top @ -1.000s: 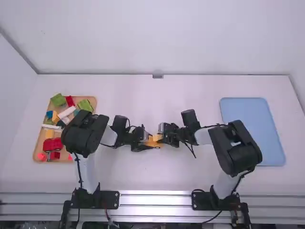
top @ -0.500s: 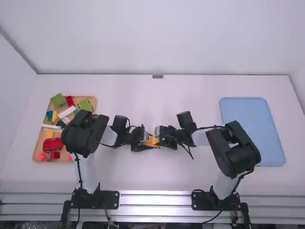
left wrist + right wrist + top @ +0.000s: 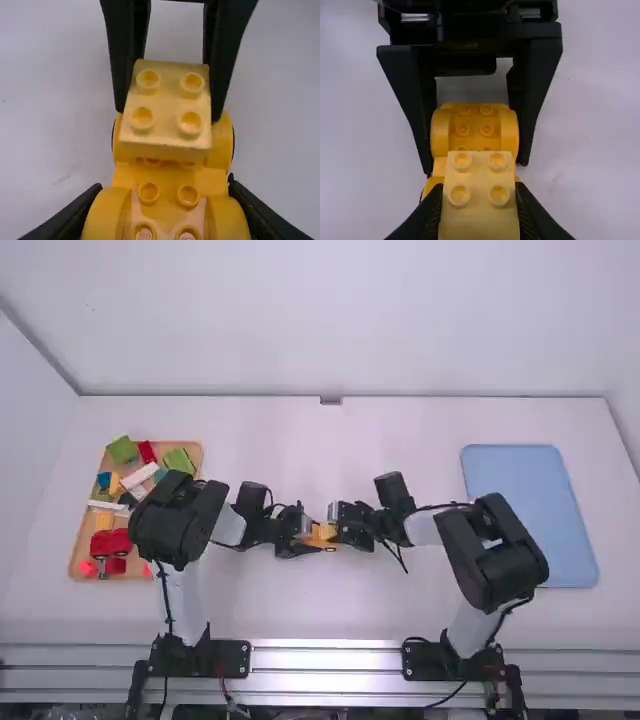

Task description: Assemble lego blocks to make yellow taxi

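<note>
the white table [image 3: 400, 430] spans everything, with a blue tray [image 3: 530, 515] on its right side and, a bit smaller, a tan tray [image 3: 78, 548] over on the left. near the middle, the left gripper [image 3: 316, 537] and right gripper [image 3: 339, 525] face each other, close together. the left one's jaws are clamped on both sides of the yellow taxi body [image 3: 170, 175], which has rounded yellow parts along its sides. in the tan tray lie a red piece [image 3: 110, 542], green blocks [image 3: 122, 449] and a white block [image 3: 140, 476], among others. smallest is the pale yellow block [image 3: 480, 210] — four studs on top, pinched in the right one's jaws above the body between its rounded parts — though i can't tell whether it's fully seated
</note>
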`<act>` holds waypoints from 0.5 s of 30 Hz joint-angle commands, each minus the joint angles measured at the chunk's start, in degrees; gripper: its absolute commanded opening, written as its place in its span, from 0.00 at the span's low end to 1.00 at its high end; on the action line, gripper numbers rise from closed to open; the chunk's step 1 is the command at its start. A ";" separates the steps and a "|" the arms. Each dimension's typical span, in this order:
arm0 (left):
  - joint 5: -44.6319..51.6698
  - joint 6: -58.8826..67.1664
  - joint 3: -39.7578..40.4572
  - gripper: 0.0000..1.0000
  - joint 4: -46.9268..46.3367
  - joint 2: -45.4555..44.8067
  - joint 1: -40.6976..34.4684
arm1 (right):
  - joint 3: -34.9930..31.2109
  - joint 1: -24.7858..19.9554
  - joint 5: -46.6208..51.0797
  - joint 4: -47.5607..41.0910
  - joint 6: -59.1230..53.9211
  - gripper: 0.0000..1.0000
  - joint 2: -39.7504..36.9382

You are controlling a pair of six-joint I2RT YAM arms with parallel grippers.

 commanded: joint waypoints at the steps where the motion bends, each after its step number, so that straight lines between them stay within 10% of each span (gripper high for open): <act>1: -5.29 0.37 -0.85 0.45 -1.01 1.03 -0.50 | 0.28 -0.04 2.40 -0.61 0.11 0.22 -0.92; 15: -5.38 0.39 -0.79 0.45 -1.05 1.03 -0.50 | 0.28 0.70 2.36 -1.92 0.13 0.26 -0.94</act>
